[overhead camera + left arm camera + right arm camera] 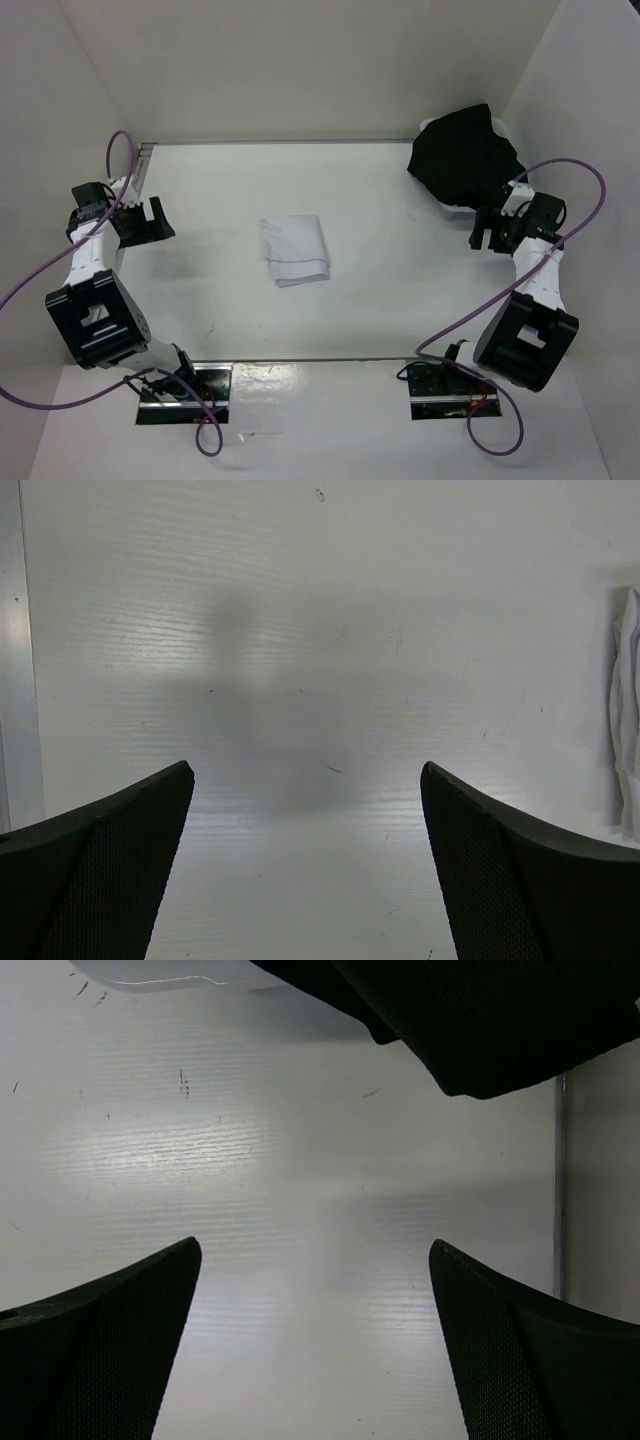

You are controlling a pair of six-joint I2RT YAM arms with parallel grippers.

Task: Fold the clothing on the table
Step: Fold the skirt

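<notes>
Both claws stand apart and empty above the surface (400,300). The white clothing (294,251), a nearly square folded bundle, lies to the right of the left claw (157,218). It sits farther from the right claw (482,231), off to that claw's left.

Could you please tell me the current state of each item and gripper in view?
clothing: folded into a compact rectangle, lying flat on the table, nothing touching it.
black garment: heaped unfolded in the far right corner.
left gripper: open, empty, over bare table.
right gripper: open, empty, beside the black garment.
</notes>
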